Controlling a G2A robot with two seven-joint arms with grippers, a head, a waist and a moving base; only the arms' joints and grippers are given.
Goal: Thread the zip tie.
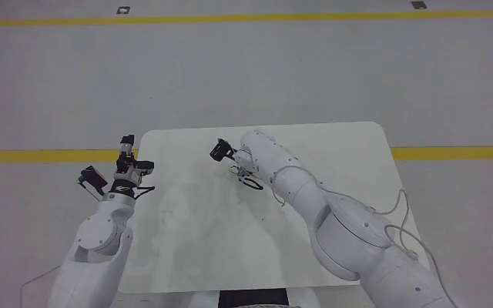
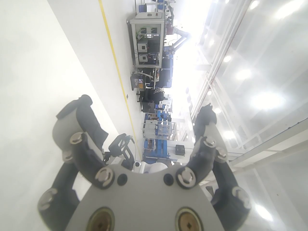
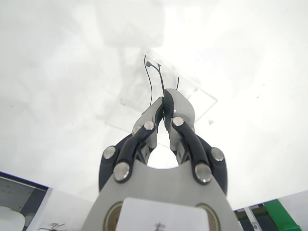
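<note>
Right gripper (image 3: pixel 164 100) fingers (image 3: pixel 179 104) are clenched on the black zip tie (image 3: pixel 160 78). Its thin strands run out from the tips over a clear plastic plate (image 3: pixel 204 102) lying flat on the white table (image 1: pixel 331 154). From above, this grasp sits at the centre of the frame. Left gripper (image 2: pixel 145 106) hangs at the frame's left, by the table's left edge, its fingers spread wide with nothing between them. A yellow floor line (image 1: pixel 46 155) runs behind.
</note>
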